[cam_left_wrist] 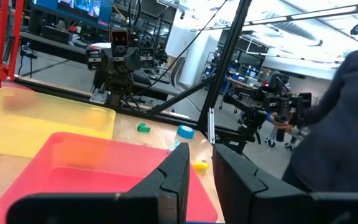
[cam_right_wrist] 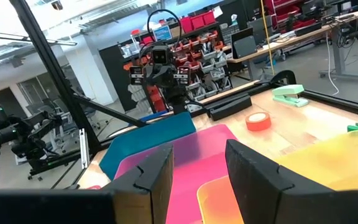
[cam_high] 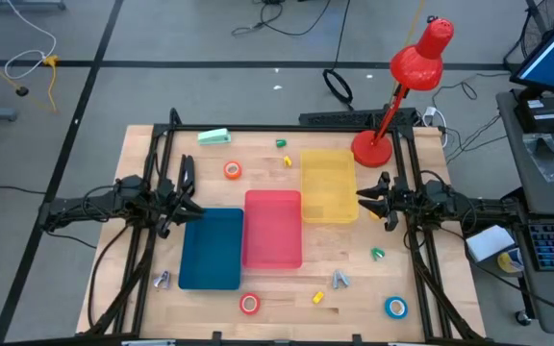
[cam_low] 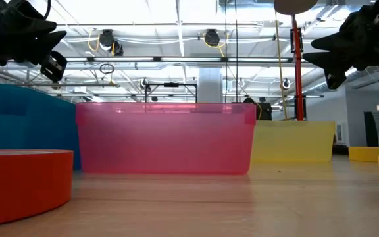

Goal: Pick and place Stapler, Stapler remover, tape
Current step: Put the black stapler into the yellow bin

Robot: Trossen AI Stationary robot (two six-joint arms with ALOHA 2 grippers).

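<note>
Nearest the low camera we see the red-orange tape roll (cam_low: pixel 22 181) lying flat at the table's front edge, in front of the pink bin (cam_high: pixel 273 228). From above, the left gripper (cam_high: pixel 192 205) hangs over the blue bin's (cam_high: pixel 210 248) far corner, fingers narrowed to a slit and holding nothing; the right gripper (cam_high: pixel 365 195) hovers at the yellow bin's (cam_high: pixel 329 185) edge, fingers partly spread, also empty.

The orange tape roll (cam_high: pixel 232 170) sits just beyond the left gripper, so we judge that arm nearer to it. The blue tape roll (cam_high: pixel 395 307) lies near the front, on the right arm's side. The green stapler (cam_high: pixel 214 137) rests at the far edge, long axis across the table.

All three bins look empty (nothing placed yet).
</note>
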